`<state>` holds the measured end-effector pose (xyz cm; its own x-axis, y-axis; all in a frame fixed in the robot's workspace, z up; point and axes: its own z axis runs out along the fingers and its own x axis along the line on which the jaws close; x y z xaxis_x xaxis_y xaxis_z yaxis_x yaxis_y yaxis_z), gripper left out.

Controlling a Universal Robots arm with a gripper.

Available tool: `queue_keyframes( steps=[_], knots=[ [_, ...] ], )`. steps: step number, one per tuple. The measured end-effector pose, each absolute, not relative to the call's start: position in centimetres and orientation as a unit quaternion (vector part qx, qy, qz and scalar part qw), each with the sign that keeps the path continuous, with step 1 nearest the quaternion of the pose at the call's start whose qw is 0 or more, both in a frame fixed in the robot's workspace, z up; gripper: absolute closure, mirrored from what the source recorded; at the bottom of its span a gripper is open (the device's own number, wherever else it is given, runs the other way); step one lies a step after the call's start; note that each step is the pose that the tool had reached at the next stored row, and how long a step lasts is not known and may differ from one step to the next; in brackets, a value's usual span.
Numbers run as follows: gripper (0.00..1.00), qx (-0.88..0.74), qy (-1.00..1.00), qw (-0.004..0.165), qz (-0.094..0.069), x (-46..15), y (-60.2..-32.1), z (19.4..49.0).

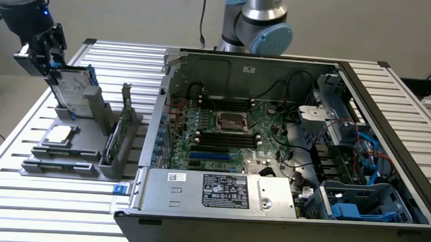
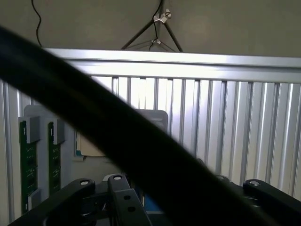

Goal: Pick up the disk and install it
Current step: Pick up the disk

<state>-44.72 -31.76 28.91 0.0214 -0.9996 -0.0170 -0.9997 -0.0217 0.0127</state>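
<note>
The disk (image 1: 74, 92), silver with a white label in a blue frame, stands upright and slightly tilted in a slot of the grey holder (image 1: 63, 159) at the exterior view's left. My gripper (image 1: 52, 67) is at the disk's top edge, touching or straddling it. In the wrist view a sliver of blue frame (image 2: 151, 205) shows between the gripper's black links (image 2: 80, 188). A thick black cable (image 2: 117, 136) crosses that view diagonally and hides most of the disk.
The holder also carries a small square silver chip (image 1: 60, 134) and a thin green card (image 1: 114, 139). The open computer case (image 1: 158, 124) lies to the exterior view's right, with a motherboard (image 1: 229, 132), a power supply (image 1: 220, 191) and a blue drive bay (image 1: 356, 204). A ribbed metal table (image 1: 26, 200) lies beneath.
</note>
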Motion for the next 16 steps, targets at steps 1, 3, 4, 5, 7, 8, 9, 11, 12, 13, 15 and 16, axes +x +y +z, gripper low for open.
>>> queue_keyframes(
  steps=[1, 3, 4, 5, 7, 8, 9, 11, 12, 13, 15, 16],
  knots=[
    [0.40, -0.714, 0.700, 0.001, 0.011, -44.70, -31.76, 28.91],
    [0.40, -0.713, 0.701, 0.001, 0.011, -44.69, -31.76, 28.90],
    [0.40, -0.713, 0.702, 0.001, 0.010, -44.68, -31.76, 28.90],
    [0.40, -0.712, 0.702, 0.001, 0.010, -44.67, -31.76, 28.90],
    [0.40, -0.711, 0.703, 0.001, 0.010, -44.63, -31.76, 28.90],
    [0.40, -0.711, 0.703, 0.001, 0.010, -44.61, -31.76, 28.90],
    [0.40, -0.710, 0.704, 0.001, 0.010, -44.60, -31.76, 28.89],
    [0.42, -0.710, 0.704, 0.001, 0.011, -44.58, -31.76, 28.89],
    [0.49, -0.709, 0.705, 0.001, 0.010, -44.57, -31.76, 28.89],
    [0.49, -0.709, 0.705, 0.001, 0.010, -44.57, -31.76, 28.89],
    [0.56, -0.708, 0.706, 0.001, 0.011, -44.57, -31.76, 28.89],
    [0.56, -0.708, 0.706, 0.002, 0.011, -44.57, -31.77, 28.89]
  ],
)
